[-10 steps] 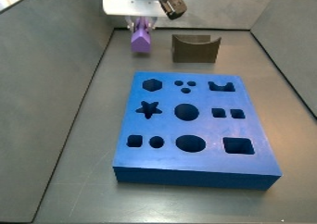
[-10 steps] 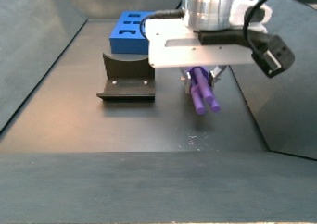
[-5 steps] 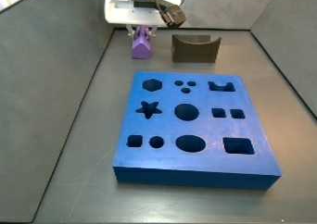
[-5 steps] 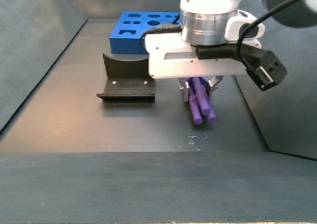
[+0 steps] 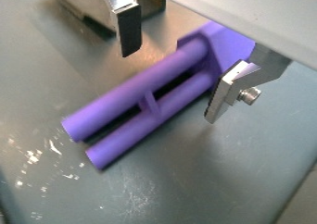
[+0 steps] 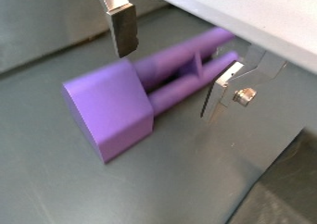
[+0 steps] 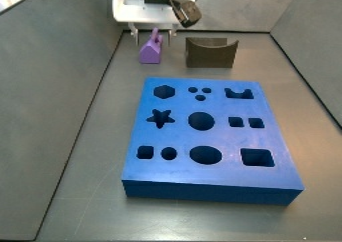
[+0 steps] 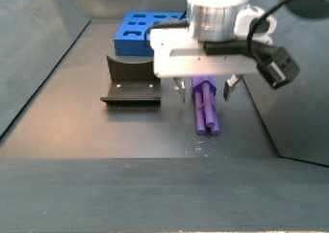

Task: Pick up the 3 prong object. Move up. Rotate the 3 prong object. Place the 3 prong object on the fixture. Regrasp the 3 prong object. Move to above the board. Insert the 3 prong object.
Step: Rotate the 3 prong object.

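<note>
Since the earlier frames the gripper [image 8: 210, 84] has released the 3 prong object [image 8: 209, 110] and moved down slightly; its jaws stand apart above the piece lying on the floor, beside the fixture [image 8: 130, 82].

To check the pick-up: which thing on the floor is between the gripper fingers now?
The purple 3 prong object, lying flat under the gripper. The dark fixture and blue board are apart from it.
</note>
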Controlling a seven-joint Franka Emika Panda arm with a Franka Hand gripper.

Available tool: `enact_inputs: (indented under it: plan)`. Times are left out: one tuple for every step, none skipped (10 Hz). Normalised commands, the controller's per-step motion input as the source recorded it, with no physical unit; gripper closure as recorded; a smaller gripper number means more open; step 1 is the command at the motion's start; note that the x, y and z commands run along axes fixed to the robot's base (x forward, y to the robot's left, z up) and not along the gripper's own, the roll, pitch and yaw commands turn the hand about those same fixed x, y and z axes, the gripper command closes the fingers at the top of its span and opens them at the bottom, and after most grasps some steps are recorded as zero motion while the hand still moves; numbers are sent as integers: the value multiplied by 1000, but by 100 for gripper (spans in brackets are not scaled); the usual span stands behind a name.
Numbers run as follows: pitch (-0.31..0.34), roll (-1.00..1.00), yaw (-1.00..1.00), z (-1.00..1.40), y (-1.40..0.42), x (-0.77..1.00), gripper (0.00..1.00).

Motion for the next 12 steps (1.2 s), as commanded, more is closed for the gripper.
enact_inputs:
  plan:
    - [54,-55,12,1000,-3,-12,0]
    - [73,-102,15,1000,-2,-12,0]
    - [72,-118,12,1000,-1,-12,0]
    - [67,-143,8,1000,-1,-19,0]
    - [62,-172,1,1000,1,-23,0]
    - [63,-189,-10,1000,3,-30,0]
    - [59,-204,-18,924,7,-28,0]
    - [0,0,1000,0,0,0,0]
    - [0,1,1000,-84,-5,-2,0]
    - [0,4,1000,-226,-23,-4,0]
    - [-1,5,1000,-253,-16,12,0]
    - [-4,7,1000,-167,9,40,0]
